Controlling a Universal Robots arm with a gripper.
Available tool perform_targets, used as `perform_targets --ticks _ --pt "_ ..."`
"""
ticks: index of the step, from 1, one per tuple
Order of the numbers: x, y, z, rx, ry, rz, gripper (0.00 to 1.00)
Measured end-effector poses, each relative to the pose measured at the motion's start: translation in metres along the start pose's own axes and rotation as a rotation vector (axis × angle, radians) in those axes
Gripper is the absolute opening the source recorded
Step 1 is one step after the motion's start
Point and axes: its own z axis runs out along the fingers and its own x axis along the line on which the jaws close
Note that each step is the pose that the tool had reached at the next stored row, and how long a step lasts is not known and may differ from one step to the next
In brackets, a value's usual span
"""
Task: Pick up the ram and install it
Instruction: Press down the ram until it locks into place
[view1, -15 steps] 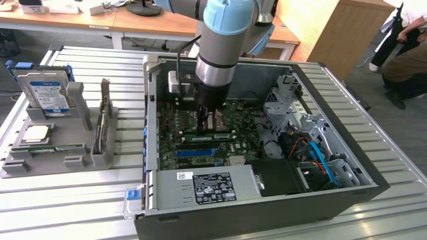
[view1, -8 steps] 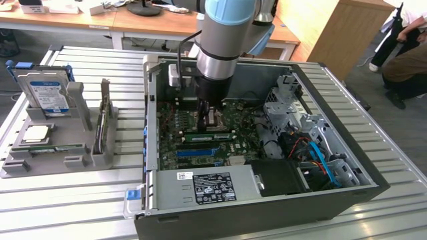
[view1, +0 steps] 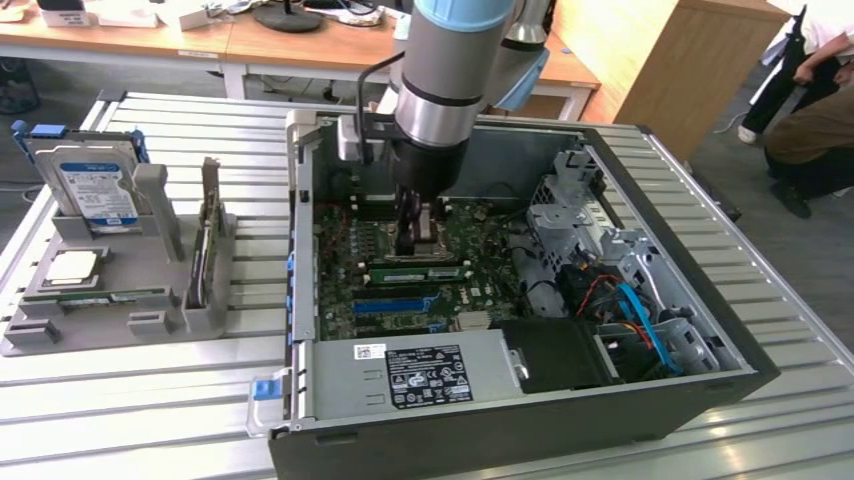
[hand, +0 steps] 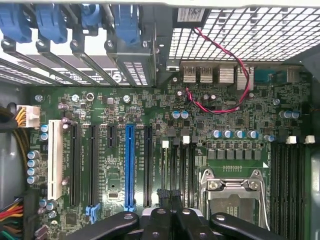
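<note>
Ram (view1: 414, 268) edge-down along the motherboard (hand: 150, 105) memory slots, just beneath the closed pincer (view1: 416, 232), aligned for seating.

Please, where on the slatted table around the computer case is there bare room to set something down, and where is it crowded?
Bare slats lie on the table in front of the grey parts holder, and in the strip between holder and computer case. Inside the case it is crowded: gripper, motherboard, cables, power supply.
</note>
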Motion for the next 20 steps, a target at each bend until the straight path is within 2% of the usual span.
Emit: perform_targets --ticks 11,20 --pt "0.0 -0.0018 -0.0007 -0.0001 0.0001 0.0 0.11" --pt "0.0 -0.0177 -0.0009 0.0 -0.0001 0.0 0.11"
